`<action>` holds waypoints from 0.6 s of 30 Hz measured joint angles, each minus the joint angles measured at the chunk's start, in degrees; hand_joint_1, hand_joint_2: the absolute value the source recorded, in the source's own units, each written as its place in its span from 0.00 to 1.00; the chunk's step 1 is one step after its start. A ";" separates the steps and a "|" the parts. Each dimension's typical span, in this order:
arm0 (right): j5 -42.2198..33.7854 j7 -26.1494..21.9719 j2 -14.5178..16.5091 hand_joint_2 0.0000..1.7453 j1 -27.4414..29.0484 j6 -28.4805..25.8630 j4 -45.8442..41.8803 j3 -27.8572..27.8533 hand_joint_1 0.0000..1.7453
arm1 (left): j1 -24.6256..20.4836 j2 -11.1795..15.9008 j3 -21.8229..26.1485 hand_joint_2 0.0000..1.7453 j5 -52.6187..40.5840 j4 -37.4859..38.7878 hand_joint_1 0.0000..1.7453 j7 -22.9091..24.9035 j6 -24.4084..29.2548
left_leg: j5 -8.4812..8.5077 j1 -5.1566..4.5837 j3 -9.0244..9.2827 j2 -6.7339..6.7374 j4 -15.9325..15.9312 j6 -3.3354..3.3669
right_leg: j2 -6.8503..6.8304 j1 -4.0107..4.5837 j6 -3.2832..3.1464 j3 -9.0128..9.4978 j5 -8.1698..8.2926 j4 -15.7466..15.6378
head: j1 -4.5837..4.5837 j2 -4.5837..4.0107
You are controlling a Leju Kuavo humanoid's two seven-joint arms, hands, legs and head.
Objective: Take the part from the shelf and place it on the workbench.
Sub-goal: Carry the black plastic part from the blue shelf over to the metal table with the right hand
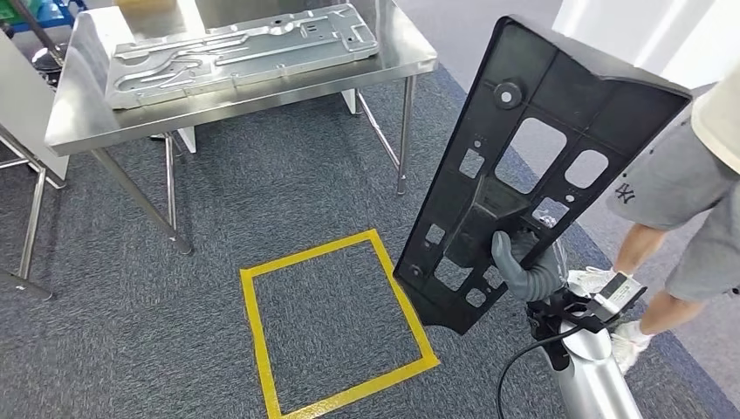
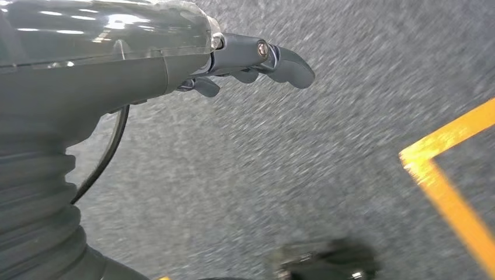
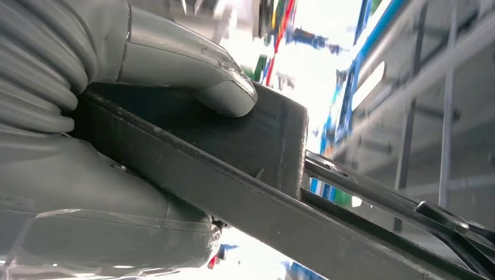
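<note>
Grey carpet with a yellow taped square (image 1: 336,323) lies before the steel tabletop (image 1: 253,100); right hand (image 1: 524,266) grips the black part (image 1: 541,166) upright in carry, next needs approaching and laying it flat; left hand (image 2: 257,61) hangs empty, fingers loosely curled.

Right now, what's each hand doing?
Left hand: holds nothing, fingers loosely curled over the carpet; it is open.
Right hand: grips the black part.

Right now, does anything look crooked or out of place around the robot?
Nothing is spilled or broken. The black part is held tilted by the right hand, gripped near its lower end. A person's legs stand close beside it.
</note>
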 joint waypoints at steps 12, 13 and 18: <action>-1.14 -0.35 0.67 1.00 2.59 -0.77 -1.93 -1.91 1.00 | 1.76 1.44 -3.68 1.00 -7.82 -0.01 0.00 19.39 -6.30 | 6.68 -0.17 7.94 1.34 -15.51 2.85 | -1.37 -0.11 2.96 0.34 -4.88 4.56 | 0.01 0.00; -0.92 -0.91 0.74 1.00 3.19 -1.11 -1.93 -2.35 1.00 | 1.85 1.52 -3.76 1.00 -7.82 -0.01 0.00 21.44 -7.32 | 6.70 -0.22 7.92 0.65 -15.55 3.07 | 0.17 -0.11 2.95 -1.46 -6.73 8.24 | 0.01 0.00; 1.79 -5.00 1.40 1.00 7.99 -2.79 -2.99 -4.41 1.00 | 2.70 2.50 -3.78 1.00 -7.39 -0.03 0.00 23.40 -9.00 | 6.56 -0.59 8.15 -3.59 -15.36 3.28 | 2.14 0.19 2.30 -4.51 -4.41 11.03 | 0.02 0.00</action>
